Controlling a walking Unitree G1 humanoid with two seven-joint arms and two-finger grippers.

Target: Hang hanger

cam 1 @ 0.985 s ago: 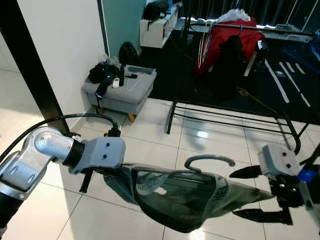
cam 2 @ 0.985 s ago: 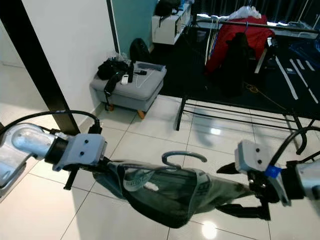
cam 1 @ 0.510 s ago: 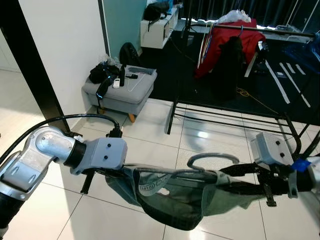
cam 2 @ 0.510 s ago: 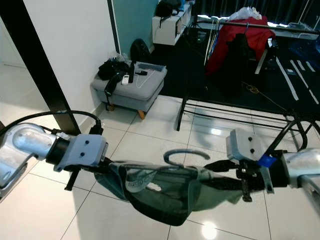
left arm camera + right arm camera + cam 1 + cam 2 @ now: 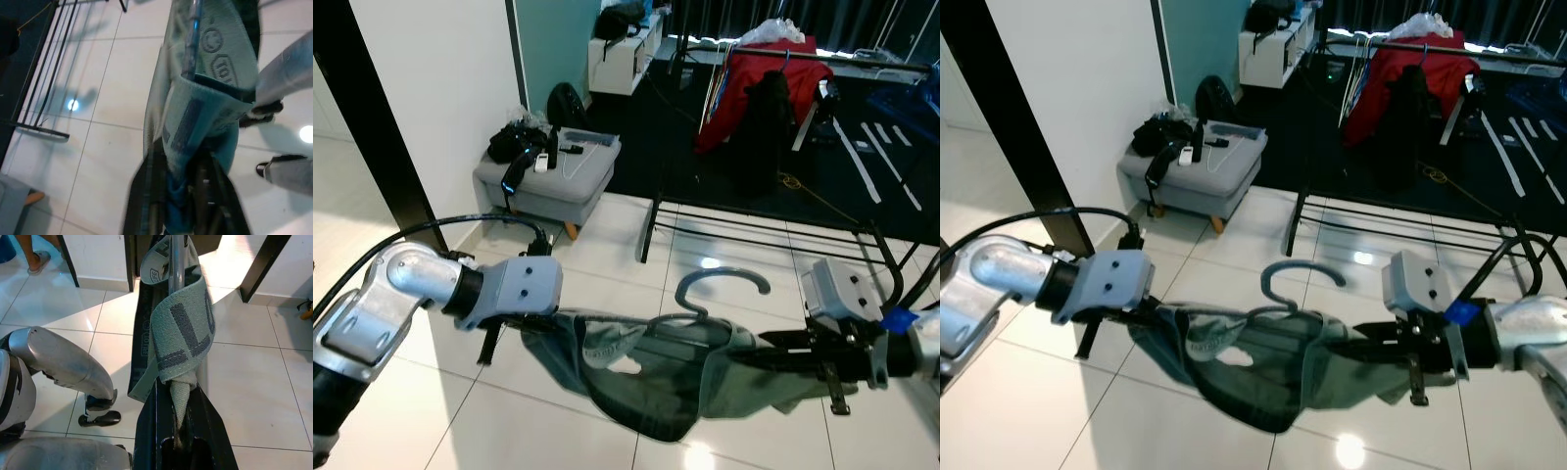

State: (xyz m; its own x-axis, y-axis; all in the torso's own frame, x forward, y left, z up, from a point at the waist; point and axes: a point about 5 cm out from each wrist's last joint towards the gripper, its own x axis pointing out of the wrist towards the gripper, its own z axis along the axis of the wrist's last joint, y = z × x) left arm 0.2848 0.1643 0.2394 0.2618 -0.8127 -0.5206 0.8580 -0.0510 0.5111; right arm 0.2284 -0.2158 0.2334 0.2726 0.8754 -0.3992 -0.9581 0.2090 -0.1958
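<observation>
Pincers grip both ends: I have the left pincer (image 5: 524, 333) and right pincer (image 5: 773, 351) each clamped on the cloth on the hanger (image 5: 720, 284), grey hook up, draped in a green garment (image 5: 646, 377), above the tiled floor (image 5: 607, 245). Ahead stand a black rack (image 5: 764, 220) and grey ottoman (image 5: 553, 176).

Glossy white tiled floor (image 5: 607, 245), grey footstool (image 5: 551, 178) (cluttered), black rack (image 5: 764, 235)
</observation>
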